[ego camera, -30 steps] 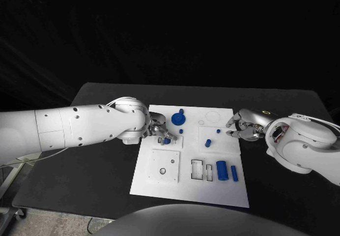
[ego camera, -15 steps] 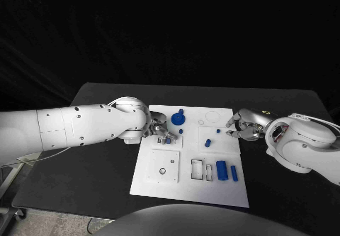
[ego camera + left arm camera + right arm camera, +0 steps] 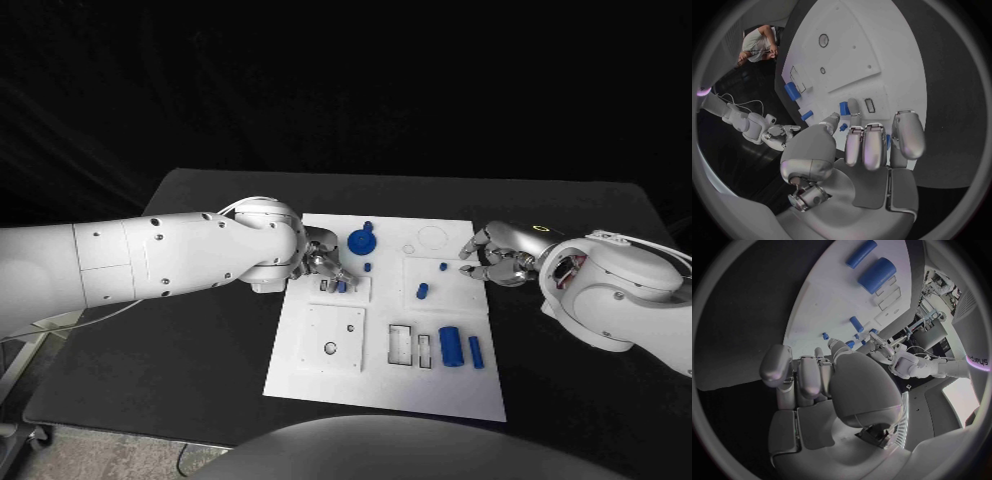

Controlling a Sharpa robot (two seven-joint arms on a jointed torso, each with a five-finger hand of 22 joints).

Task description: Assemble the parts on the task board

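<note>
Your left hand (image 3: 326, 268) pinches a small blue part (image 3: 340, 286) near the task board's (image 3: 382, 385) left edge. It looks light, stiff and slippery, so hold its sides. Your right hand (image 3: 490, 262) hovers, fingers loosely curled, holding nothing.

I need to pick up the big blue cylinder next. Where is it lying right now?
In the head view the big blue cylinder lies on the task board, toward its near right corner, between a slim blue rod and two rectangular slots.
</note>
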